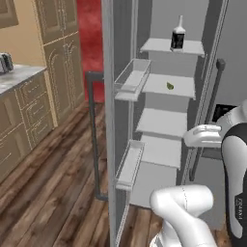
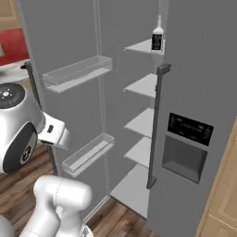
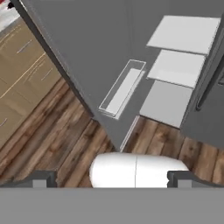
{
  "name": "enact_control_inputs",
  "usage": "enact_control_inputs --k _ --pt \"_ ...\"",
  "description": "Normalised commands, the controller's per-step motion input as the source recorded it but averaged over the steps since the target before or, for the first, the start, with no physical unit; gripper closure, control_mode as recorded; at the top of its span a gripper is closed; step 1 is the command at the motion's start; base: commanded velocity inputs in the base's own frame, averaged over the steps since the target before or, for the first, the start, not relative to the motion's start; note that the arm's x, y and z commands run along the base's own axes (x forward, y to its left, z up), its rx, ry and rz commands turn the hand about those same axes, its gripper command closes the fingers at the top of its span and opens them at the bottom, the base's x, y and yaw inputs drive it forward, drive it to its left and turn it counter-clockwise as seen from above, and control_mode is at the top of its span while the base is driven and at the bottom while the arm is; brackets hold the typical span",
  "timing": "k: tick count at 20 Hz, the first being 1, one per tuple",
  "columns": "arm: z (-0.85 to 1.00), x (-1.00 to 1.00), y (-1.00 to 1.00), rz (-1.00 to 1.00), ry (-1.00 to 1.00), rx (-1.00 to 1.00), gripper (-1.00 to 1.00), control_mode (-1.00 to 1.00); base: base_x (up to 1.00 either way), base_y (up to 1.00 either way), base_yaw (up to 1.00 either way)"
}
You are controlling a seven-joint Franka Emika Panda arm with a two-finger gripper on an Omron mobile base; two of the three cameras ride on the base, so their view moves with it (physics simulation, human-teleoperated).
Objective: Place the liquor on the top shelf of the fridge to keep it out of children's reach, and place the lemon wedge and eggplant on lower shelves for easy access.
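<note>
**Liquor and lemon wedge shelved; eggplant not yet placed**

The fridge (image 1: 164, 120) is standing with its left door swung open, filling the centre and right of the left base view. The liquor (image 1: 178, 36) is sitting upright on the top shelf (image 1: 159, 46), near the upper right of that frame; in the right base view the same bottle (image 2: 157, 38) is showing at the top centre. One shelf down, the lemon wedge (image 1: 170, 86) is lying as a tiny yellow-green speck on the white panel. Those two placements are looking complete. No eggplant is lying on any visible shelf, so that step is judged as remaining.

In the hand view the gripper (image 3: 112, 179) is pointing down at the wooden floor (image 3: 57, 148) in front of the fridge, its two dark fingertips (image 3: 41, 179) standing wide apart at the bottom corners and carrying nothing between them.
</note>
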Motion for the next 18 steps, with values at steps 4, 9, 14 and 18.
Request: enact_control_inputs --k 4,9,14,18 --pt "0.00 0.00 0.00 0.00 0.00 0.00 -1.00 1.00 -0.03 -0.74 0.66" --pt "0.00 0.00 0.00 0.00 0.00 0.00 -1.00 1.00 -0.10 -0.77 0.67" --pt "0.00 0.00 0.00 0.00 0.00 0.00 -1.00 1.00 -0.23 -0.27 0.74" --pt "0.00 0.00 0.00 0.00 0.00 0.00 -1.00 1.00 -0.01 0.23 0.77"
